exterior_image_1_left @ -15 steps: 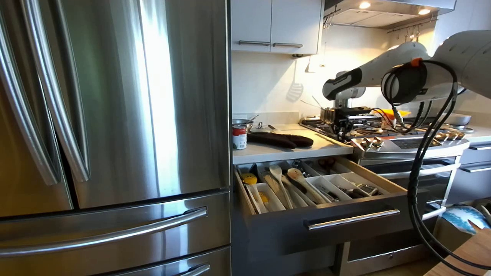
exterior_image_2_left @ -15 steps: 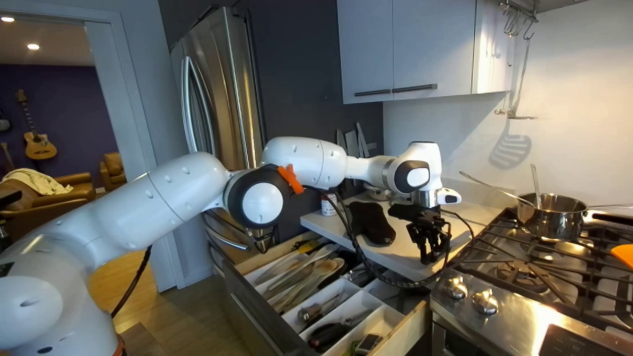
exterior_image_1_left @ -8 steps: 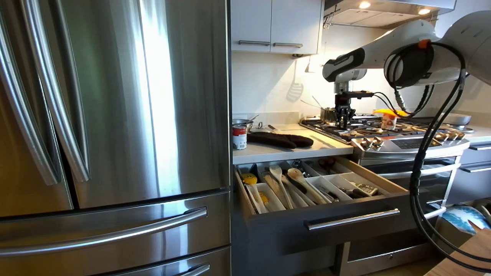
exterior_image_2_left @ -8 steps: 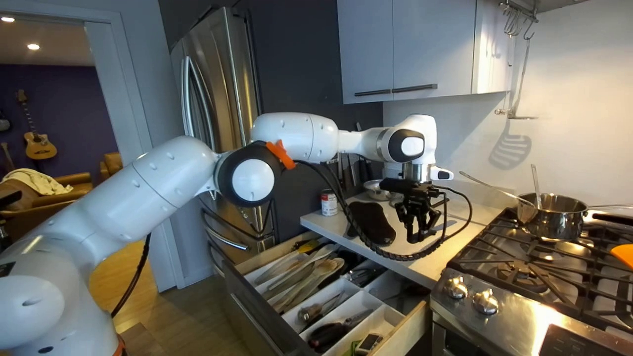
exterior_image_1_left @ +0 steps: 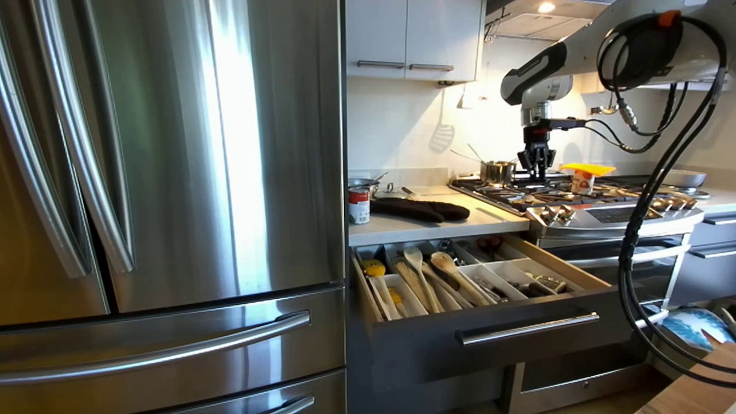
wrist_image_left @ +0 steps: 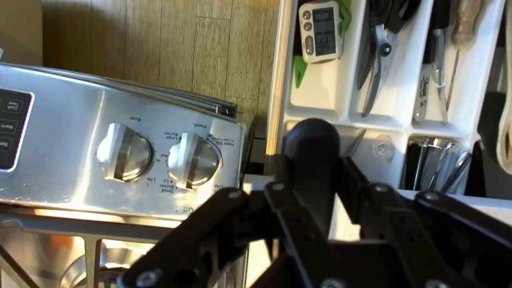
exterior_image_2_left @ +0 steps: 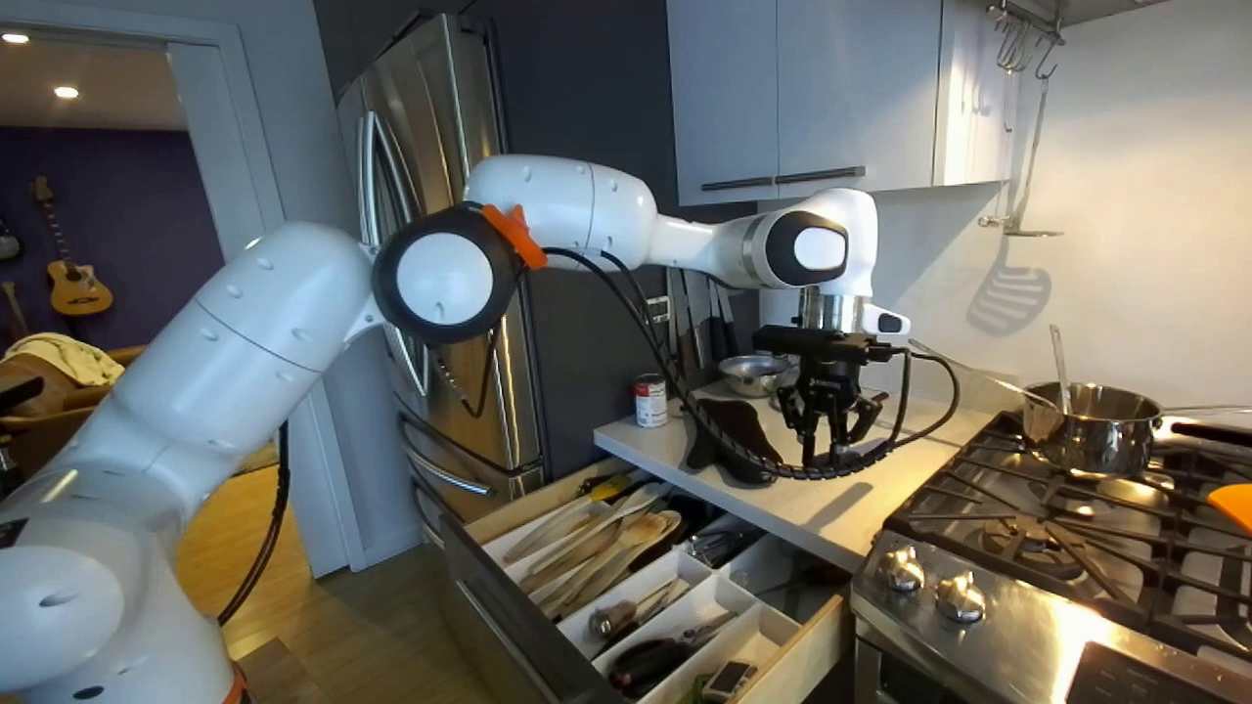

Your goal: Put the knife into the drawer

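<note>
End effector (exterior_image_2_left: 827, 450): narrowed around the black-handled knife (wrist_image_left: 313, 148).
Knife: raised above the counter (exterior_image_2_left: 905, 479), blade unclear.
Drawer (exterior_image_1_left: 414, 345): pulled out, just beside the range (exterior_image_1_left: 604, 231).
Range knobs (wrist_image_left: 124, 152): upside-down print in the wrist view, "Rear," "Front," "Large Burner," "Small Burner," "Lite."
Range touch panel (wrist_image_left: 12, 134): "Cook Time," "Warm."
Kitchen timer (wrist_image_left: 324, 32): in a drawer compartment, digits unclear.
Can (exterior_image_1_left: 359, 206): red-and-white label, wording too small.
</note>
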